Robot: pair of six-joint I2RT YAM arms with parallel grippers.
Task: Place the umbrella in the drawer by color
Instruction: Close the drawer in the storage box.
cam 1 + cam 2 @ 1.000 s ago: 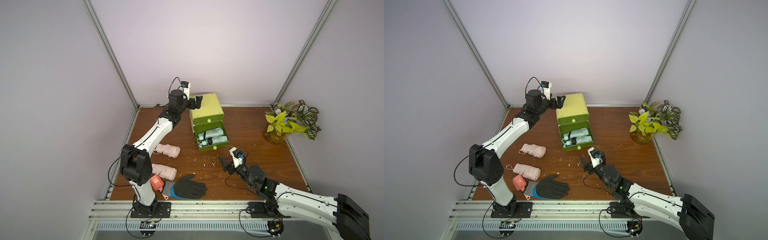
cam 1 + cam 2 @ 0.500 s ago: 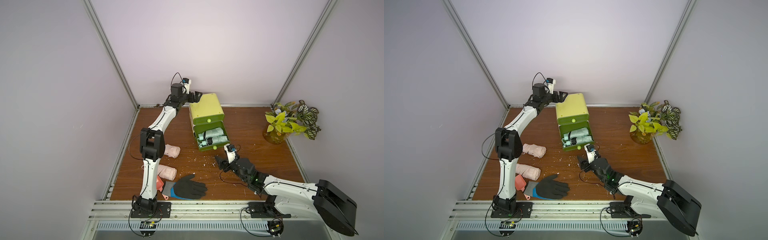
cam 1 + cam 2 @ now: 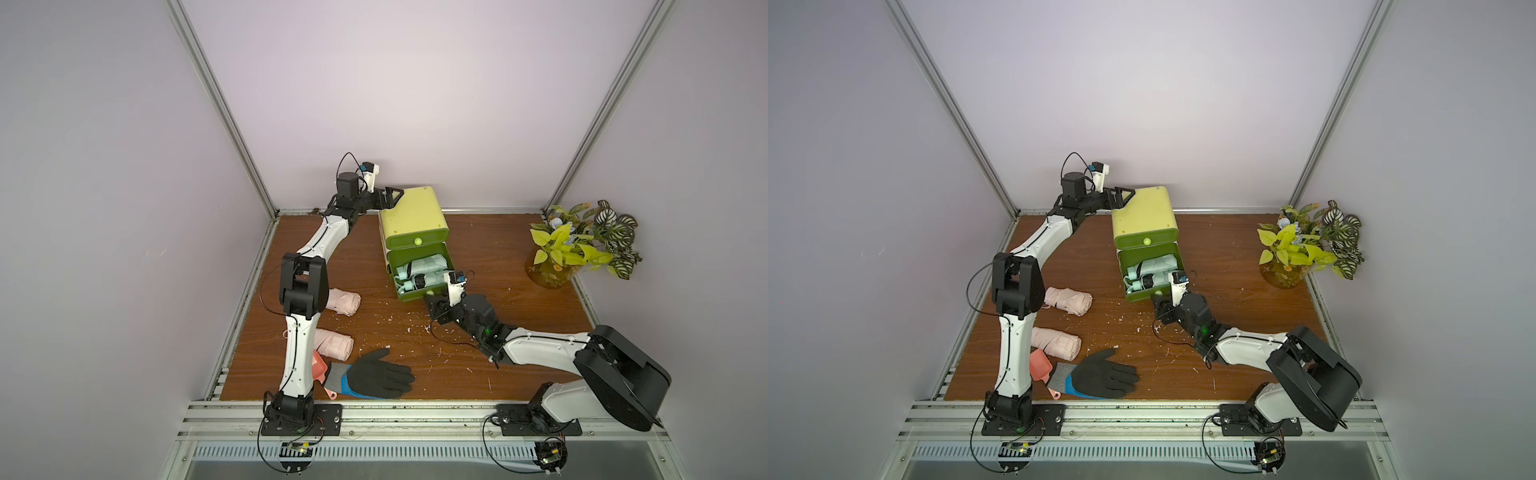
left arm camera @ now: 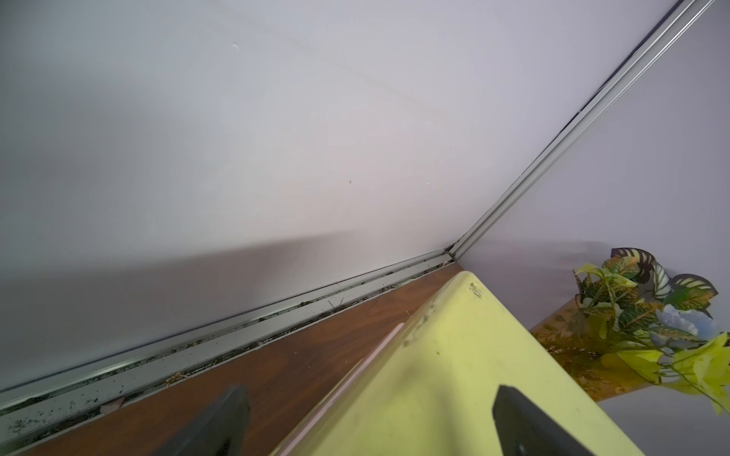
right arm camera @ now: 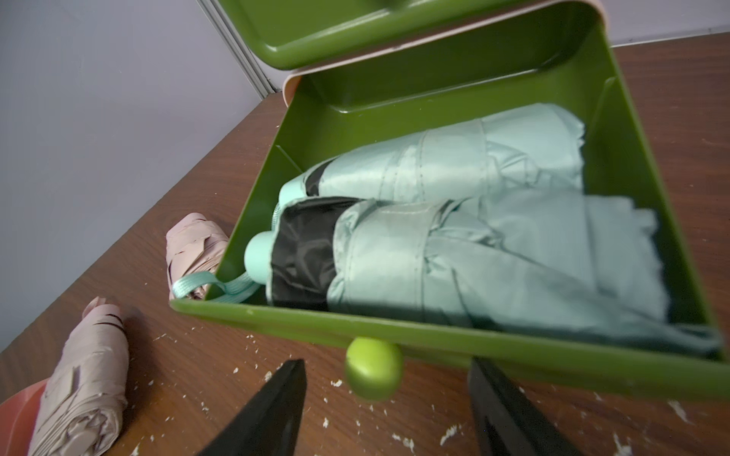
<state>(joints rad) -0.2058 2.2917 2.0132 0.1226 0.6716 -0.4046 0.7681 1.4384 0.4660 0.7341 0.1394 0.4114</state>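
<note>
The green drawer cabinet (image 3: 413, 212) (image 3: 1144, 214) stands at the back, with its lower drawer (image 3: 419, 296) (image 5: 513, 347) pulled out. Two mint umbrellas (image 3: 424, 270) (image 5: 474, 252) lie in it. Two pink umbrellas (image 3: 343, 302) (image 3: 334, 344) lie on the table at the left, and both show in the right wrist view (image 5: 193, 248) (image 5: 85, 391). My right gripper (image 3: 434, 305) (image 5: 385, 365) is open at the drawer's front. Its fingers stand either side of the round green knob (image 5: 373, 373) without touching it. My left gripper (image 3: 390, 197) (image 4: 369, 391) is open over the cabinet's back left top corner.
A potted plant (image 3: 577, 249) stands at the back right. A black and blue glove (image 3: 376, 376) and a pink scoop (image 3: 320, 368) lie near the front edge by the left arm's base. White crumbs are scattered over the wooden table (image 3: 519, 374). Walls close in three sides.
My right gripper has moved forward to the open drawer's knob, and its jaws have narrowed a little. The left arm has changed its bend, but its gripper stays at the cabinet's back corner.
</note>
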